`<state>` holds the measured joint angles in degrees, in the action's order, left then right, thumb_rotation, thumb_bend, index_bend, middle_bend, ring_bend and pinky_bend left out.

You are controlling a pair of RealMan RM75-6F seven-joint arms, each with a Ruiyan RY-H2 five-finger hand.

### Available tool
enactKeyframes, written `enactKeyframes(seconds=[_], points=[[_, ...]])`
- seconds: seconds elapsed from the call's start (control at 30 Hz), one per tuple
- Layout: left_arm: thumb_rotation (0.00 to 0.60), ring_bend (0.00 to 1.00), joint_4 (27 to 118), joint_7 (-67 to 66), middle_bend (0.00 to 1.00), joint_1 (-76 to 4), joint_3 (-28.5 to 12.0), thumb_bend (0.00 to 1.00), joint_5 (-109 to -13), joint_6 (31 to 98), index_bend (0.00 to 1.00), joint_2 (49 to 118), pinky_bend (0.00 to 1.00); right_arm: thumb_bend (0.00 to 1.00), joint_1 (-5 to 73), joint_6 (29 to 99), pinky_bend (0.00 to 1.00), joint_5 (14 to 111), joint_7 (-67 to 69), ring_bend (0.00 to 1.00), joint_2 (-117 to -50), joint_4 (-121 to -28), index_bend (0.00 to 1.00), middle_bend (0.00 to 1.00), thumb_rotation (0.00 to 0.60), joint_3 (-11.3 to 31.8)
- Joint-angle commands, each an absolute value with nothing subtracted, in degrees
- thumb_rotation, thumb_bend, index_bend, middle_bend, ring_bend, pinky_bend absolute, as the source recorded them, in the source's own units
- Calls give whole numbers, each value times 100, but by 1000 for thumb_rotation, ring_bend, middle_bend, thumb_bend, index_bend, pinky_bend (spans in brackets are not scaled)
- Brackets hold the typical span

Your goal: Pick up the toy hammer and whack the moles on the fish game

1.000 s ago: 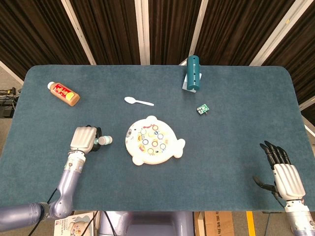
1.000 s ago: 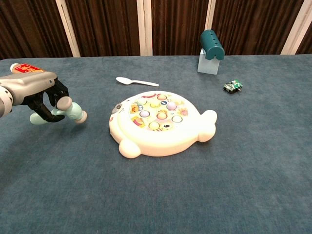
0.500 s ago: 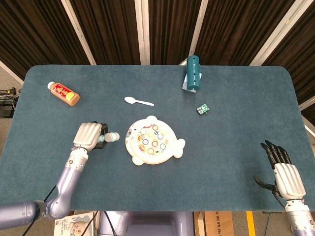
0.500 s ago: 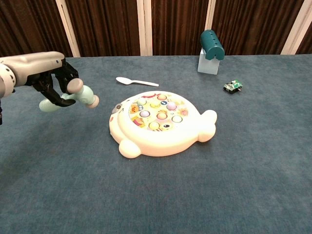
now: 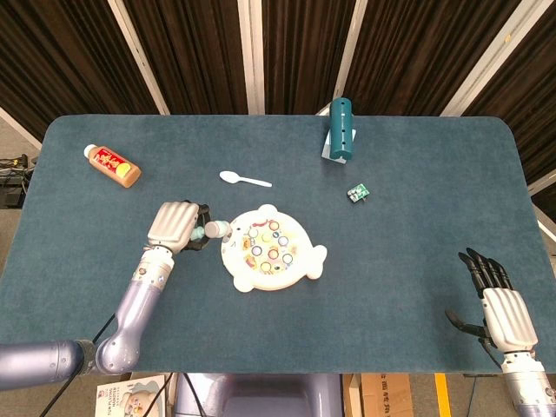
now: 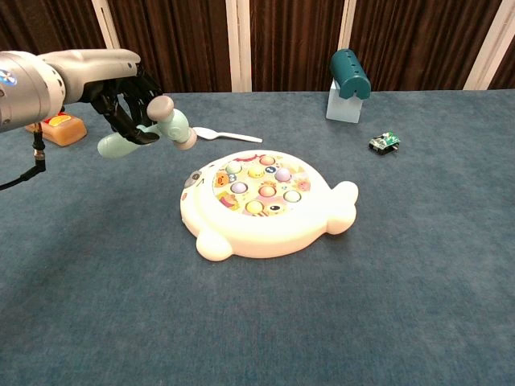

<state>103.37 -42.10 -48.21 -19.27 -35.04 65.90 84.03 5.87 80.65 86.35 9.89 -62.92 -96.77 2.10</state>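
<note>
Head view looks straight down; chest view low, forward, sharing the table [image 5: 417, 226].

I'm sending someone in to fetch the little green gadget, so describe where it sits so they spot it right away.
Start at the teal cylinder lying on its pale block at the far edge of the blue table. Just in front of it, slightly to the right, lies the little green gadget, alone on bare cloth. It is the smallest thing there, far smaller than the white fish game.

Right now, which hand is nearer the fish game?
Left. The left hand, holding the toy hammer, hovers just beside the fish game; the right hand rests far off near the table's corner.
</note>
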Motion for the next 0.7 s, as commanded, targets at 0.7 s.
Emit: enactKeyframes(seconds=[0.7], points=[[600,402,9650,-5788,565,-6953,-2824,647,-131,6608,688,8905,501,242,614,7929,0,8458,1193,0,-6244,-9752,0,0,600,257]])
